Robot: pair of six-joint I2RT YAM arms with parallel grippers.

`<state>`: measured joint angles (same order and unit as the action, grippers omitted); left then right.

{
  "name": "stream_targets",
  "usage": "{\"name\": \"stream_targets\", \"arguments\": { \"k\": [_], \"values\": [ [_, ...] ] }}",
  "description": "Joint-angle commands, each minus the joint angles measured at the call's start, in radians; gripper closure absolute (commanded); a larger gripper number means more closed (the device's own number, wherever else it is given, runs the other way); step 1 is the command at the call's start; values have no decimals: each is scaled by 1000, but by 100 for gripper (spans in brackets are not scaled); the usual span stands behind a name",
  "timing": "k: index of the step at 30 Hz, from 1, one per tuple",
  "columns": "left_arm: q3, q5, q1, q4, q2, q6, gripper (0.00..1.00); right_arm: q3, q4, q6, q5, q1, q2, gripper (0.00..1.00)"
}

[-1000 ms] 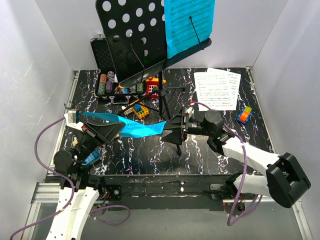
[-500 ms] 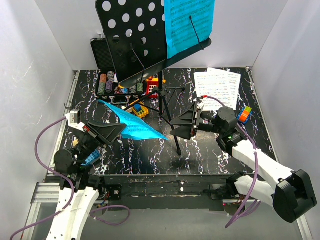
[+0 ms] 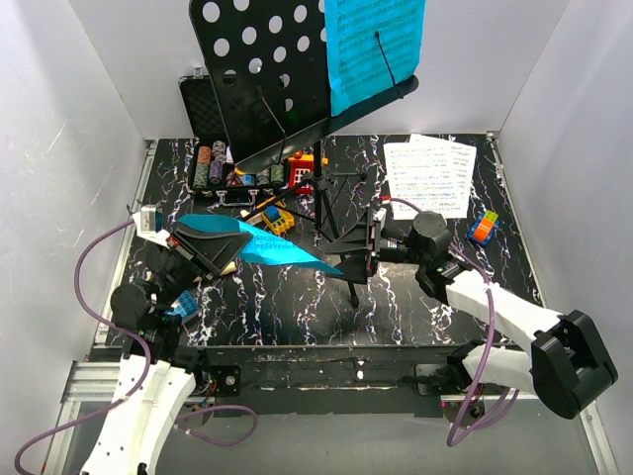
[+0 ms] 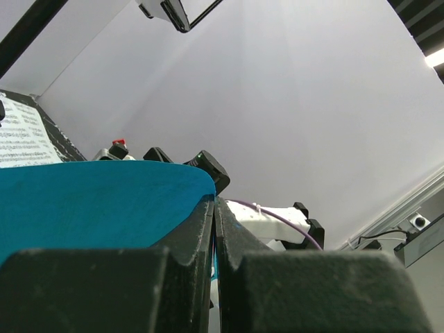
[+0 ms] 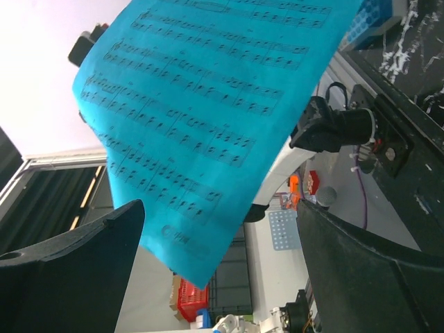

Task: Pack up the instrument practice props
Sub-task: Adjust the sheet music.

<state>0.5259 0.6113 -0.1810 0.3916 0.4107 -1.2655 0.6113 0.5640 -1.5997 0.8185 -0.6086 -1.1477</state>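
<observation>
Blue page (image 3: 282, 252), marbled table (image 3: 495, 272), white walls (image 3: 69, 119)

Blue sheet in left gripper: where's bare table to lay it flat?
Bare: near strip of the table, between the arm bases and the music stand legs. Crowded: poker chip case and toy blocks back left, white pages back right.

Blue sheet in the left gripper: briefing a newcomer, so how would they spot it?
Start at the tall black music stand at the back, then come forward to the left gripper. The blue sheet pinched there sticks out in mid-air, unlike the blue page on the stand and the white pages lying flat.
</observation>
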Motion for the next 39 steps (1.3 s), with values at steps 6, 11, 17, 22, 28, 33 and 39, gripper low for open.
{"name": "stream_targets", "arguments": {
  "k": [6,11,17,22,28,33,39],
  "values": [
    [16,21,-3,93,7,-8,100,19,290,-157,1,-10,-41,2],
    [19,7,-2,96,-6,34,100,13,290,-157,18,-16,-47,2],
    [-1,31,-3,202,23,89,100,-33,362,-209,11,-16,-29,2],
    [-33,42,-3,296,23,130,100,-27,376,-230,19,-17,-32,2],
    [-49,76,-2,351,27,147,100,5,399,-255,18,-34,-61,2],
    [-67,99,-2,421,22,127,100,42,416,-267,13,-66,-95,2],
    [-89,108,-3,458,11,127,100,73,433,-289,-2,-95,-119,3]
  ]
}}
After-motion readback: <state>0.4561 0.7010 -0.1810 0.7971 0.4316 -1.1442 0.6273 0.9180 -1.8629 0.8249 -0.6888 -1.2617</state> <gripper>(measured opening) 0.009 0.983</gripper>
